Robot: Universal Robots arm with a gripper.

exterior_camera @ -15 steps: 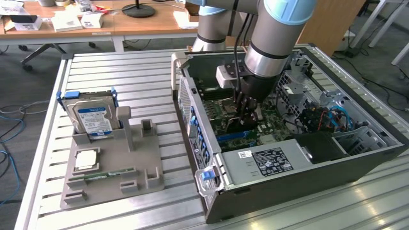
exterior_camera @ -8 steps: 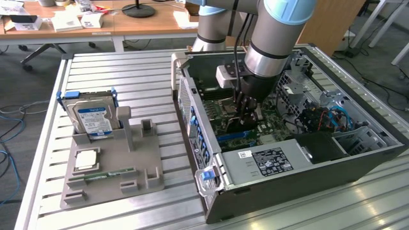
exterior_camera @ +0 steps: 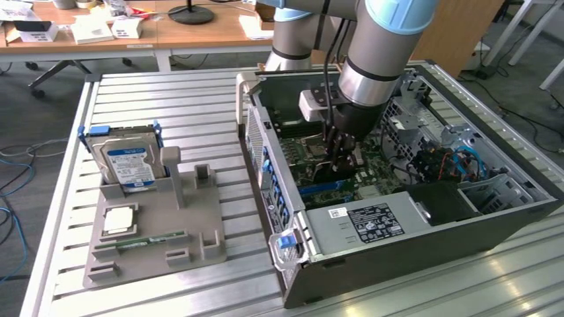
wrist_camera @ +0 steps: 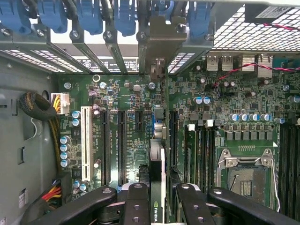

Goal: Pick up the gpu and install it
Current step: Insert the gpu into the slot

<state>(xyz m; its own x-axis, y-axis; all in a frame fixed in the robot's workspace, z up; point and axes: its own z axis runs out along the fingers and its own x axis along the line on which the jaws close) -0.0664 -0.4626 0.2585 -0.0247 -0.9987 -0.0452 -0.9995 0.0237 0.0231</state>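
Note:
My gripper is down inside the open computer case, over the motherboard. It is shut on the gpu, which I see edge-on between my black fingers. The card's black body also shows below the fingers in the exterior view, gpu. The card runs in line with a blue slot on the board, and its silver end bracket stands at the case's rear slot openings. I cannot tell whether the card's edge sits in the slot.
Left of the case in the exterior view, a grey holder carries a silver hard drive, a processor and a RAM stick. Inside the case are a power supply, a CPU socket, a white slot and cable bundles.

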